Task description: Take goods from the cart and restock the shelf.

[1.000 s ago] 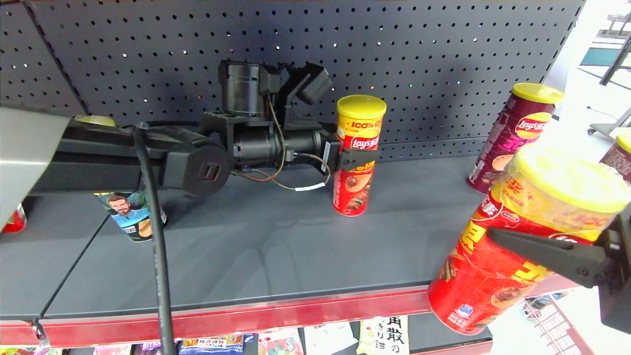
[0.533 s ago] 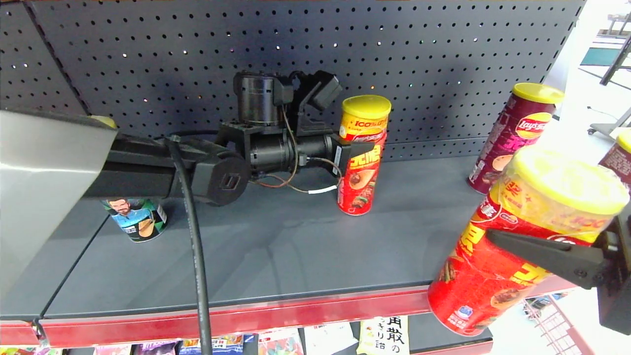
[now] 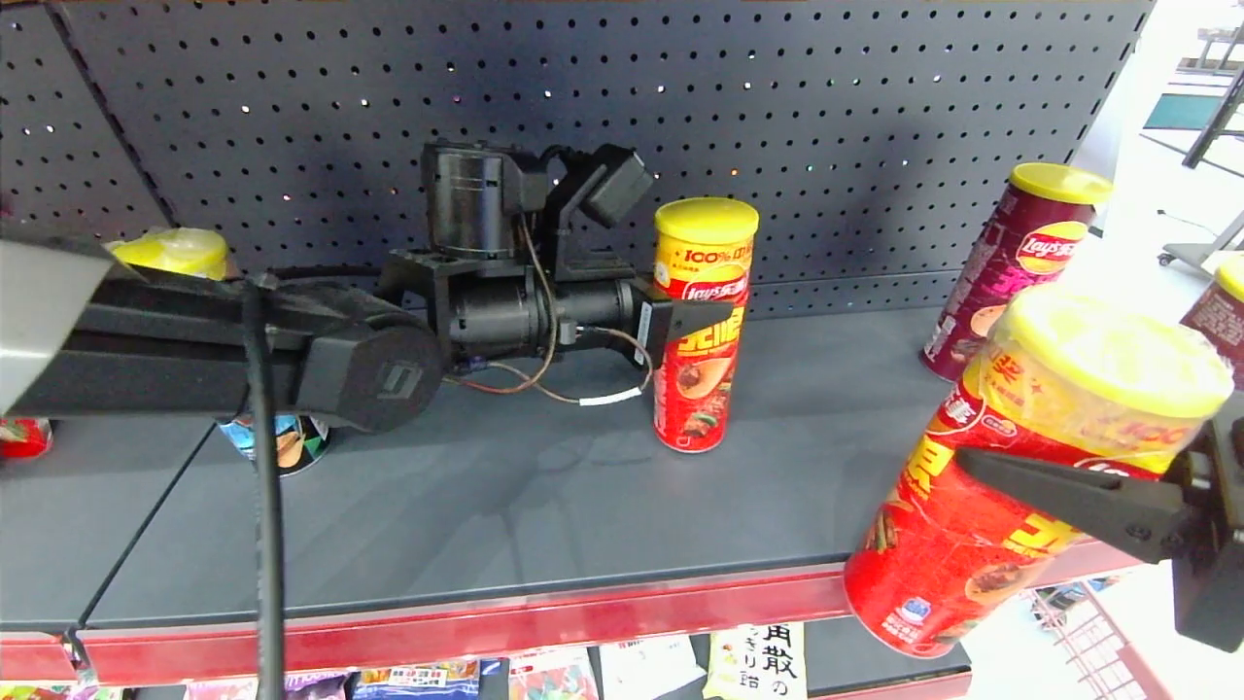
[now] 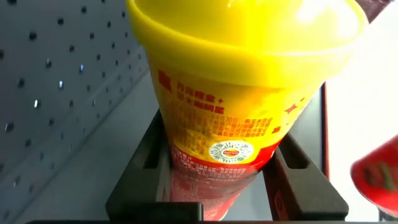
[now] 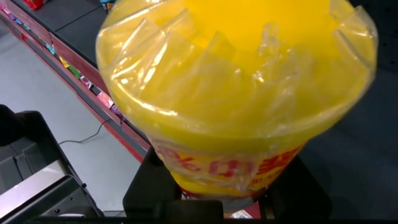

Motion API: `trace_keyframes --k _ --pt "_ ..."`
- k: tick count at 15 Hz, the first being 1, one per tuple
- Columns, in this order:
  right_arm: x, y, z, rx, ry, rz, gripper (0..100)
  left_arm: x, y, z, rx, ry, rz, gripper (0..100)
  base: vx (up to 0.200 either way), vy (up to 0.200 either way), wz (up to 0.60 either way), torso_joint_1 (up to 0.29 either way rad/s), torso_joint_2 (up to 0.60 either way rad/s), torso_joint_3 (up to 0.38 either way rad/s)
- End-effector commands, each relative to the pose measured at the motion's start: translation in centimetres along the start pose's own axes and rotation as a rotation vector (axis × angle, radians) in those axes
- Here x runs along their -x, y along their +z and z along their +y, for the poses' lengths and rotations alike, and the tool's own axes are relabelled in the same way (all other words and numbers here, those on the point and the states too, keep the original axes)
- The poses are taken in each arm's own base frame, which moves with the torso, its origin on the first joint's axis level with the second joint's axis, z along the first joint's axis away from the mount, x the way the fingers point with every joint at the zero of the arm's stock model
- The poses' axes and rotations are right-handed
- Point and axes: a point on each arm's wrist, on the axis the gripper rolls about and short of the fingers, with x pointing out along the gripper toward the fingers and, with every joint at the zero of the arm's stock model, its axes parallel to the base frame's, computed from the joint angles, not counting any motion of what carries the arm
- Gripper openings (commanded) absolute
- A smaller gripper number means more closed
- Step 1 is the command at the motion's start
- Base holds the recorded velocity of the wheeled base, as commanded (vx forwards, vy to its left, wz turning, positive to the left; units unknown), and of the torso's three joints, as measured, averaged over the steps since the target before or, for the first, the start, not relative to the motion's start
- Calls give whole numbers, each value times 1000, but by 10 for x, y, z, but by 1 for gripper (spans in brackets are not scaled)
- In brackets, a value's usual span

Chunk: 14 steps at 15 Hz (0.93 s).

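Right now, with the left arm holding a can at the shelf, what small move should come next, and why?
Probably keep the left gripper closed and draw the can toward the shelf's front: its red can stands upright, base apparently resting on the shelf, apart from the maroon can. The right gripper holds a second can, tilted, off the shelf's front edge, so it may follow.

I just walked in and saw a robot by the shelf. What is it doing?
The robot is stocking a shelf with chip cans. Its left hand grips a red can with a yellow lid, upright near the back of the shelf. Its right hand holds a second red can, tilted, out past the front edge and not yet placed. A purple can stands on the shelf's right side.
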Motion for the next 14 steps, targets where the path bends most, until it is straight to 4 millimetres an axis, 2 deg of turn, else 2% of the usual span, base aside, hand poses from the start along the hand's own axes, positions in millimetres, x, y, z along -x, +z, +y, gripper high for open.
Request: trace_keyframes --k 1,7,11,14 --pt "-1 0 0 0 1 3 0 23 13 -14 -15 -13 -24 0 0 0 0 0 0 0" --pt "-2 1 0 0 1 2 0 43 -5 -48 10 -81 43 0 0 0 0 0 0 0" --pt "-2 1 0 0 2 3 0 43 -16 -57 5 -105 37 0 0 0 0 0 0 0" --pt "-2 0 0 -1 2 6 0 45 -15 -58 7 -108 34 0 0 0 0 0 0 0"
